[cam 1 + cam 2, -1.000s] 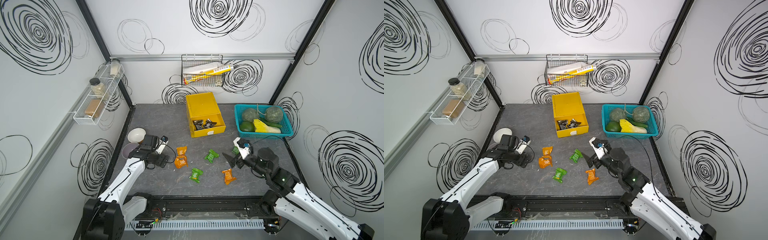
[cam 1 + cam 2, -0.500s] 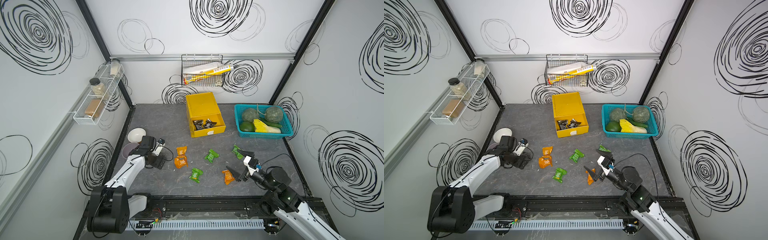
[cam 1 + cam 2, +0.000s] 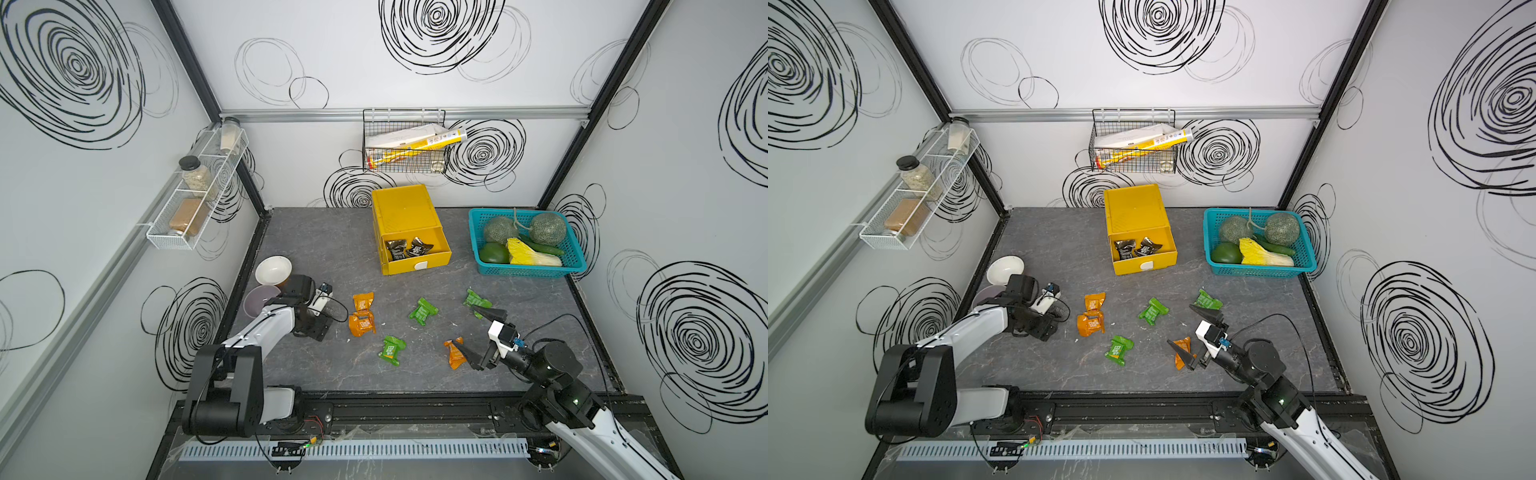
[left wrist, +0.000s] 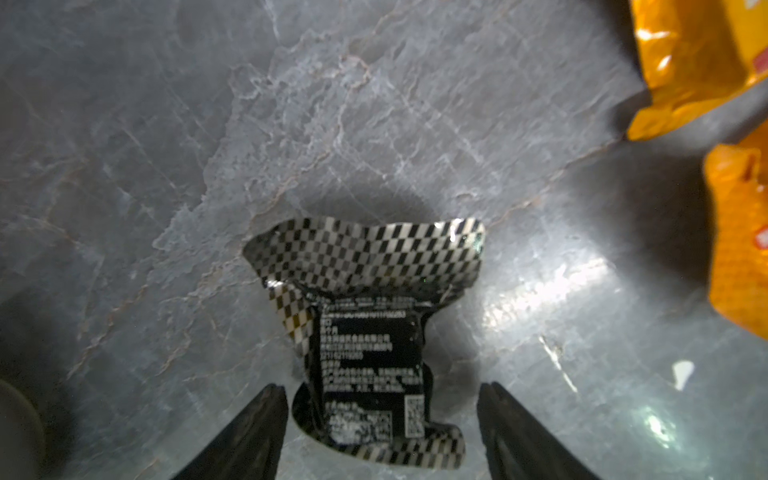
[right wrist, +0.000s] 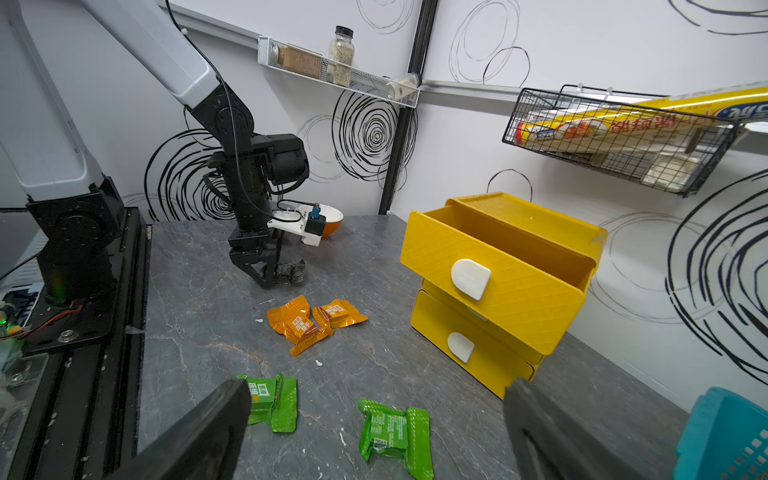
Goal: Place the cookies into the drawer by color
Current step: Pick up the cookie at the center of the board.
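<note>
The black cookie packet (image 4: 365, 332) between the fingers of the left gripper (image 4: 382, 395) has chequered silver ends, fine white print and square codes, all too small to read. The jaws stand apart on either side of it, a sliver of bench showing at each finger, near the bench's left edge. The orange packets (image 3: 360, 326) and green packets (image 3: 423, 311) carry white labels, unreadable here. The long box (image 5: 648, 122) in the wire basket (image 5: 582, 158) bears Chinese characters I cannot make out. The yellow chest (image 3: 401, 208) sits at the middle of the back edge, its top drawer (image 3: 436, 257) pulled out with two black packets (image 3: 395, 249) inside. The right gripper (image 3: 466, 329) hangs wide open and empty near the front right, one orange packet (image 3: 454, 354) by its nearer finger. Since a second ago the left jaws have narrowed and the right arm has drawn back toward the front edge, clear of a green packet (image 3: 476, 299). The loose packets lie where they were.
</note>
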### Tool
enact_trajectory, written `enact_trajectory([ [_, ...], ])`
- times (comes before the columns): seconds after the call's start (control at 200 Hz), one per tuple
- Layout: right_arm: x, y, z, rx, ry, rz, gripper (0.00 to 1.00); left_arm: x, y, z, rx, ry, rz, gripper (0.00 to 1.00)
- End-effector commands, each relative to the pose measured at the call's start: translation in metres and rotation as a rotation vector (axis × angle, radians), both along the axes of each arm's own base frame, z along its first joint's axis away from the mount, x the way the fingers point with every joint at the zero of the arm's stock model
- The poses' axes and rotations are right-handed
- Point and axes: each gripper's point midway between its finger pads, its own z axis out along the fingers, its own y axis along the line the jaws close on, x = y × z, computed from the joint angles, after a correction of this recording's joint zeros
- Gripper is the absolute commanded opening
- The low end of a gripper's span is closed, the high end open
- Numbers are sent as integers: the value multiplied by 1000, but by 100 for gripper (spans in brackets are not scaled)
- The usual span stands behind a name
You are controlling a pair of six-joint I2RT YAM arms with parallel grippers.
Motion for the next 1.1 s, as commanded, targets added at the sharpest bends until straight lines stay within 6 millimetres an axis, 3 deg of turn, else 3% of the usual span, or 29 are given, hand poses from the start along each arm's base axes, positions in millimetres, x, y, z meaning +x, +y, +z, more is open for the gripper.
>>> enact_trajectory([
  [0.0, -1, -3, 11, 38, -40, -9, 100, 15, -1, 4, -20, -45, 11, 75],
  [0.245, 2, -4, 10, 36, -39, -25, 100, 19, -3, -3, -35, -34, 14, 59],
  [0.335, 6, -8, 12, 43, -44, -57, 100, 22, -2, -1, -39, -24, 21, 48],
  [0.466, 8, -11, 15, 52, -57, -76, 100, 30, -3, 7, -46, -65, 18, 36],
  [0.616, 10, -13, 16, 53, -57, -96, 100, 42, -4, 26, -56, -102, 23, 33],
  [0.736, 8, -12, 17, 58, -64, -85, 100, 59, -9, 52, -81, -171, 7, 32],
  [0.881, 9, -13, 16, 56, -64, -94, 100, 87, -21, 104, -123, -271, -5, 32],
  [1.091, 11, -14, 16, 57, -63, -103, 100, 120, -71, 196, -187, -486, -118, 33],
])
